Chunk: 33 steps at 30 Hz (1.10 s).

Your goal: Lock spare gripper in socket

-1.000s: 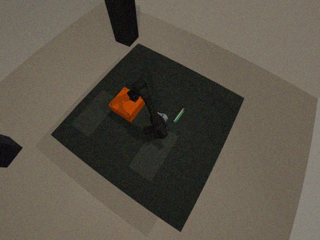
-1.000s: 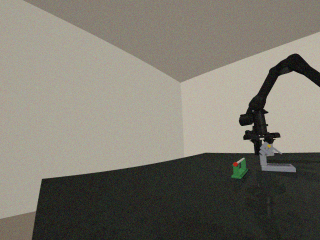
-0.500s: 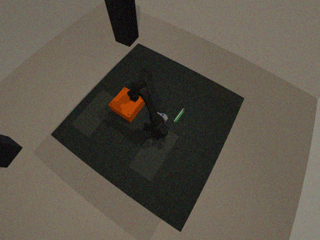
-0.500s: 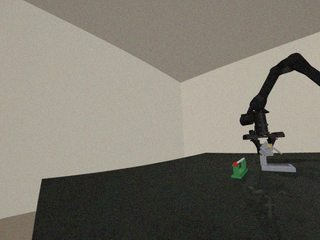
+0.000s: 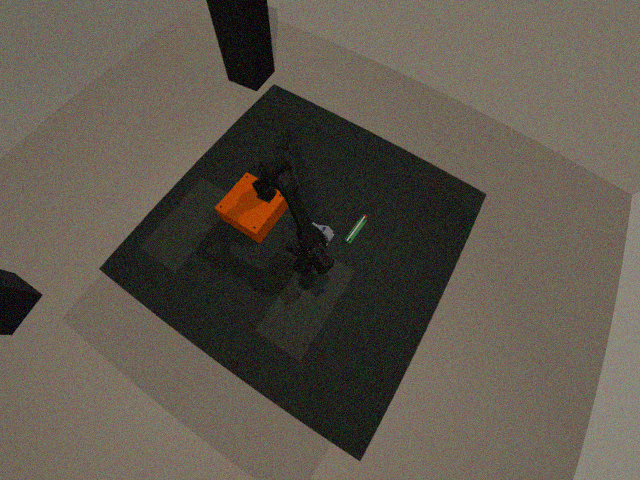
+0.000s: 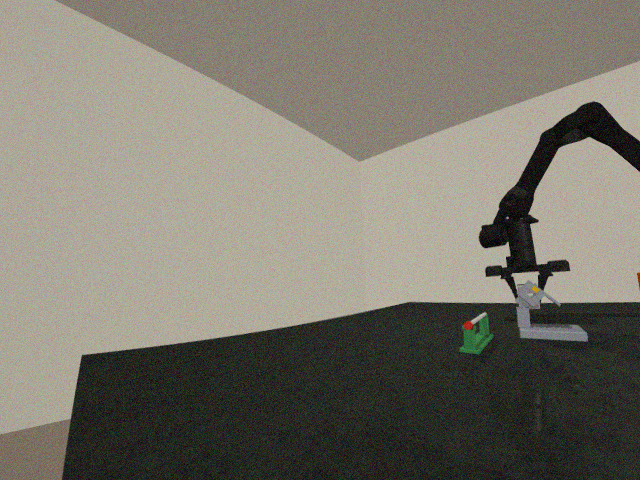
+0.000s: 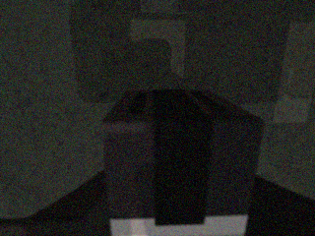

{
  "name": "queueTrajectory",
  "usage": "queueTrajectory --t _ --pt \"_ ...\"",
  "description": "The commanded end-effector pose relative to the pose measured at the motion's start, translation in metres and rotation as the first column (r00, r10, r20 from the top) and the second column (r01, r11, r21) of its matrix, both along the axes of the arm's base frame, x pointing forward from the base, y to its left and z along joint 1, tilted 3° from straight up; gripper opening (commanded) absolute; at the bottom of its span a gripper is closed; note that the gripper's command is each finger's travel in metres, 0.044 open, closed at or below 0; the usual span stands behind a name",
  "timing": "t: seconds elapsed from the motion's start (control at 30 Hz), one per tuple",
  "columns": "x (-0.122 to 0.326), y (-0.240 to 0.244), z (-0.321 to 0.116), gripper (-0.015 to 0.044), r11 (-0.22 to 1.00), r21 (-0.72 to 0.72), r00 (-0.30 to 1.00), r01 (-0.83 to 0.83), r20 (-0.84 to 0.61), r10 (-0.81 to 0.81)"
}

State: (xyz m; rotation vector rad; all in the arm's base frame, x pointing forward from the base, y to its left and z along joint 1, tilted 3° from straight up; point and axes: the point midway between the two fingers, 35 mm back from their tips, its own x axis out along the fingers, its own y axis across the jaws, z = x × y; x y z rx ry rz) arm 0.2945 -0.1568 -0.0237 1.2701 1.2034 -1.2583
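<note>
The grey mount (image 5: pixel 324 230) (image 6: pixel 553 333) stands on the dark table; its tilted head with a yellow patch carries the socket, whose inside I cannot make out. The lock pin (image 5: pixel 356 228) (image 6: pixel 478 318), white with a red end, lies across the green rack beside the mount, out of the socket. My gripper (image 6: pixel 528 290) points down at the mount's head, behind it in the exterior view. It is open and holds nothing. Any contact is unclear.
The green rack (image 5: pixel 351 239) (image 6: pixel 471 347) stands close to the mount. An orange block (image 5: pixel 237 209) lies beneath the arm's rear part. Two paler rectangles (image 5: pixel 305 320) (image 5: pixel 178 232) show on the table top (image 5: pixel 403 310). Black posts (image 5: pixel 242 41) (image 5: pixel 15 302) stand beyond the table's edges.
</note>
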Motion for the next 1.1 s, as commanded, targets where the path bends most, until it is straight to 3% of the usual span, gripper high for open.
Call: queueTrajectory --t 0.0,0.5,1.07 --pt "0.0006 -0.0008 0.0035 0.0 0.996 -0.007 0.996 0.089 0.009 -0.089" --pt "-0.0039 0.0005 0.0041 0.0 0.895 -0.01 0.895 0.447 0.004 -0.447" --pt "-0.009 0.002 0.0048 0.0 0.632 -0.015 0.632 0.775 -0.001 -0.775"
